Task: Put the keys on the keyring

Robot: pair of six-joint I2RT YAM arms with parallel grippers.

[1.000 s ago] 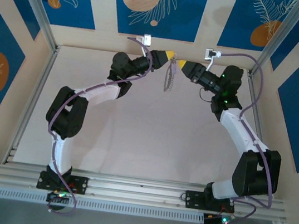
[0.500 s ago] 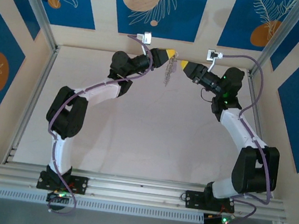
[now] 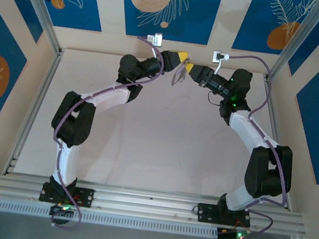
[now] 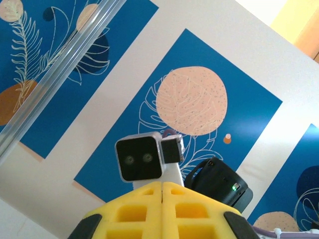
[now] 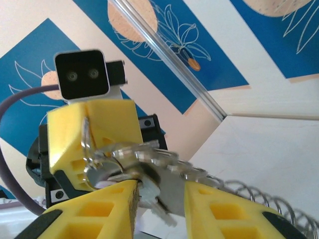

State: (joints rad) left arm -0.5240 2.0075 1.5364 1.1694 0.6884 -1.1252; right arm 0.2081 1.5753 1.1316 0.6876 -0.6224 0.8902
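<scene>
Two grippers sit close together at the upper middle of the top view, above a pale table (image 3: 144,141) and near the blue leaf walls (image 3: 164,6). A metal rail (image 3: 147,205) runs along the bottom edge. Most of the table is open room. The left gripper (image 3: 183,56) is squeezed tight on the keyring (image 3: 178,76), up in the air. The right gripper (image 3: 192,70) has its fingers apart, with silver keys (image 5: 159,167) in the gap.
</scene>
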